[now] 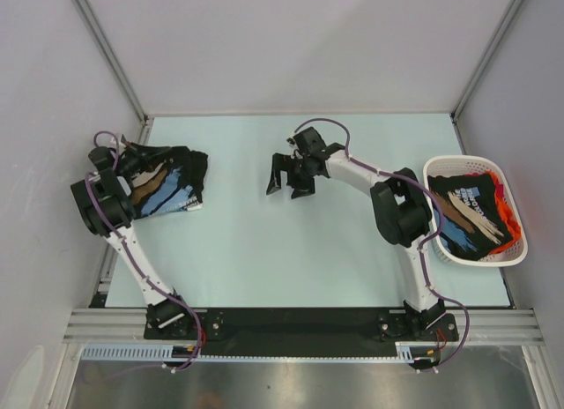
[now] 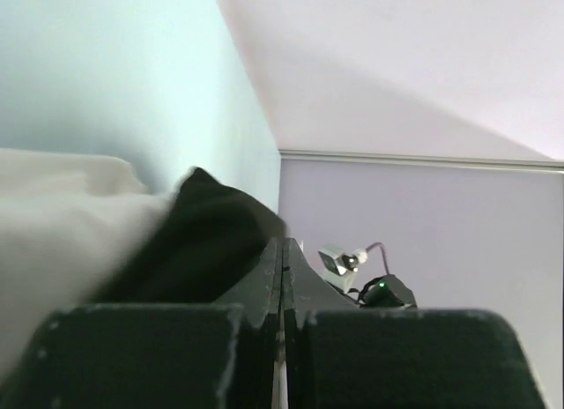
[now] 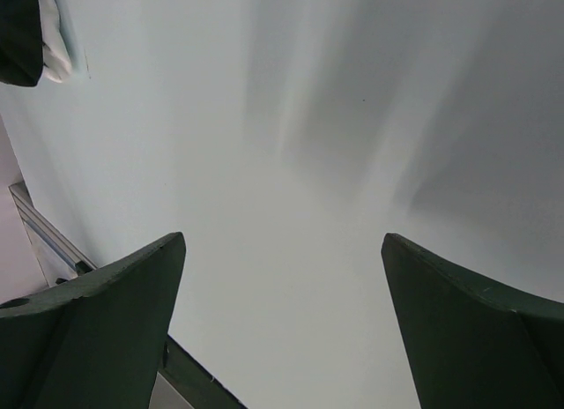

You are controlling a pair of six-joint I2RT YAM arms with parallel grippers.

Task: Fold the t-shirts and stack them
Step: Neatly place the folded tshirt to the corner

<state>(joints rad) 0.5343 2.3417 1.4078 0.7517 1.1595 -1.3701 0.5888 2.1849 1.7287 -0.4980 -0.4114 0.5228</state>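
Observation:
A folded dark printed t-shirt (image 1: 172, 189) lies at the table's left side. My left gripper (image 1: 145, 168) is moving above its back left part, shut, with nothing visible between the jaws. In the left wrist view the closed gripper (image 2: 282, 241) has black cloth (image 2: 207, 241) and pale cloth (image 2: 62, 215) just to its left. My right gripper (image 1: 286, 182) hovers open over bare table near the middle. In the right wrist view the right gripper (image 3: 282, 241) holds nothing, and a corner of the shirt (image 3: 22, 30) shows at top left. Another dark printed t-shirt (image 1: 463, 215) and an orange one (image 1: 507, 211) lie in the basket.
A white slotted basket (image 1: 520, 253) stands at the table's right edge, beside the right arm's elbow (image 1: 401, 213). Grey walls close the table in on the left, back and right. A metal rail runs along the near edge.

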